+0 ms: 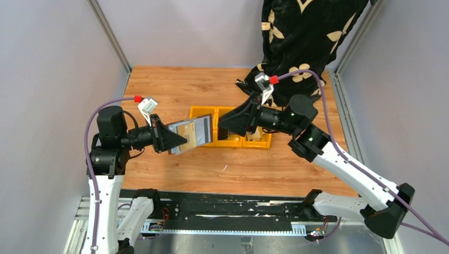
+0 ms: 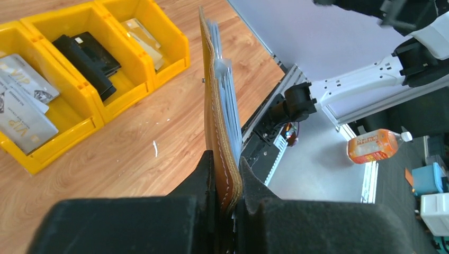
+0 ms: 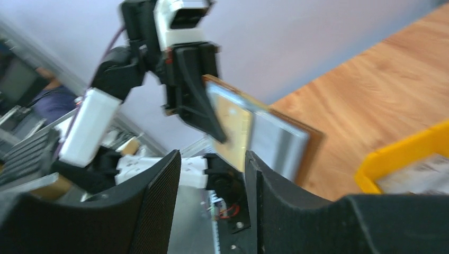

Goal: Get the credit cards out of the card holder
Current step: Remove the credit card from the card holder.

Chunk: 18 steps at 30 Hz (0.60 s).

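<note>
My left gripper (image 1: pixel 180 139) is shut on the brown leather card holder (image 1: pixel 193 133) and holds it open above the table, left of the tray. In the left wrist view the holder (image 2: pixel 214 114) stands edge-on between my jaws, grey clear sleeves (image 2: pixel 229 100) on its right side. My right gripper (image 1: pixel 222 125) is open and empty, just right of the holder. In the right wrist view a tan card (image 3: pixel 233 124) sits in the holder's sleeves (image 3: pixel 275 142). Credit cards lie in the tray: grey-white ones (image 2: pixel 21 103), black ones (image 2: pixel 84 55), a tan one (image 2: pixel 138 36).
The yellow three-compartment tray (image 1: pixel 204 110) sits mid-table behind both grippers and also shows in the left wrist view (image 2: pixel 174 50). A black flowered cloth hangs at the back right. An orange bottle (image 2: pixel 376 145) lies beyond the table edge.
</note>
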Each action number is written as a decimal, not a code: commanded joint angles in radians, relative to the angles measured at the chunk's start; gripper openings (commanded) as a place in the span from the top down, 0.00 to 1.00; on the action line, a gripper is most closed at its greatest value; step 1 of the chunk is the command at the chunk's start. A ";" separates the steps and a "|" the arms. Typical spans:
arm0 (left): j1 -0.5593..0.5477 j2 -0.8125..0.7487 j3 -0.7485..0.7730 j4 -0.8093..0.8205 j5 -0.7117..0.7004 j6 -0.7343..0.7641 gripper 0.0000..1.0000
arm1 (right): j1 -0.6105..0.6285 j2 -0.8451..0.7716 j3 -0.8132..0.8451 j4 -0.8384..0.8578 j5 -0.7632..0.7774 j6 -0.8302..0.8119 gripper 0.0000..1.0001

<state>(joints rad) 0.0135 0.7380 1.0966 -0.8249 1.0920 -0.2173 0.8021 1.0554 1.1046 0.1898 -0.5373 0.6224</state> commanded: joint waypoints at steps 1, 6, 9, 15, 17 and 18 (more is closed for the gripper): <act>0.000 0.010 -0.006 -0.004 0.012 0.007 1.00 | 0.052 0.099 -0.037 0.286 -0.236 0.185 0.49; 0.000 0.003 0.003 -0.003 0.089 -0.002 0.99 | 0.085 0.209 -0.036 0.368 -0.282 0.232 0.49; 0.000 -0.003 0.007 -0.003 0.143 -0.003 0.99 | 0.090 0.245 -0.035 0.369 -0.281 0.231 0.49; 0.000 -0.007 0.011 -0.004 0.209 -0.002 0.98 | 0.104 0.276 -0.033 0.373 -0.288 0.229 0.48; 0.000 -0.005 0.012 -0.003 0.231 -0.003 0.97 | 0.109 0.289 -0.032 0.372 -0.287 0.228 0.48; -0.001 -0.003 0.012 -0.003 0.239 -0.005 0.97 | 0.111 0.295 -0.031 0.372 -0.286 0.228 0.48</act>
<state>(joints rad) 0.0135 0.7383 1.0916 -0.8349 1.2282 -0.2161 0.8932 1.3277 1.0691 0.5179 -0.7998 0.8440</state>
